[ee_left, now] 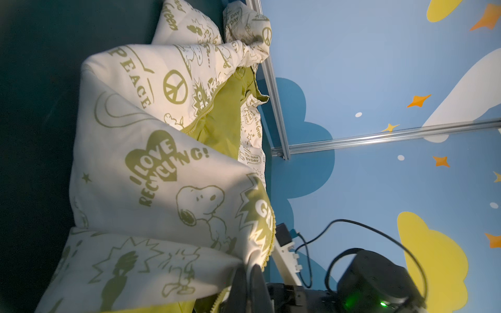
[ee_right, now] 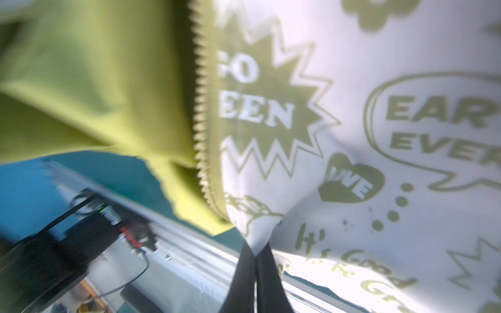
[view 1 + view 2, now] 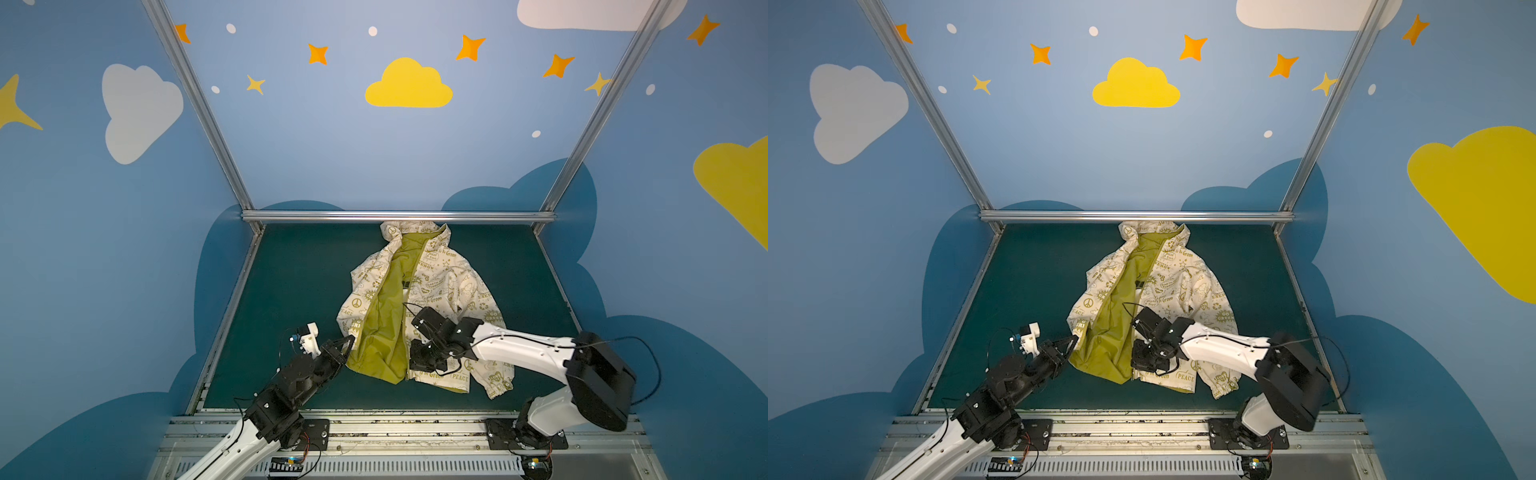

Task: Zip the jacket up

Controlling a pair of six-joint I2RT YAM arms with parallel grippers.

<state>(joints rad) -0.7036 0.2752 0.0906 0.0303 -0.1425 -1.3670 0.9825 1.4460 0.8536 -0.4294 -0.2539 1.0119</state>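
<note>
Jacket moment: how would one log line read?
jacket: unzipped, front open | left claw: shut on jacket | right claw: shut on jacket

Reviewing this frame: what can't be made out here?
Zipper slider: seen in no view; in both top views the right arm covers the jacket's lower front edge.
Hood top: both top views, hidden by the rear rail.
What the right gripper pinches: right wrist view, blurred, cloth wraps the tips.

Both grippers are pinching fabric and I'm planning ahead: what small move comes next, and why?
Probably draw the left gripper toward the right gripper to bring the hem ends together: the jacket lies open with lime lining exposed, each gripper is shut on one front panel, and the zipper teeth are unjoined.
</note>
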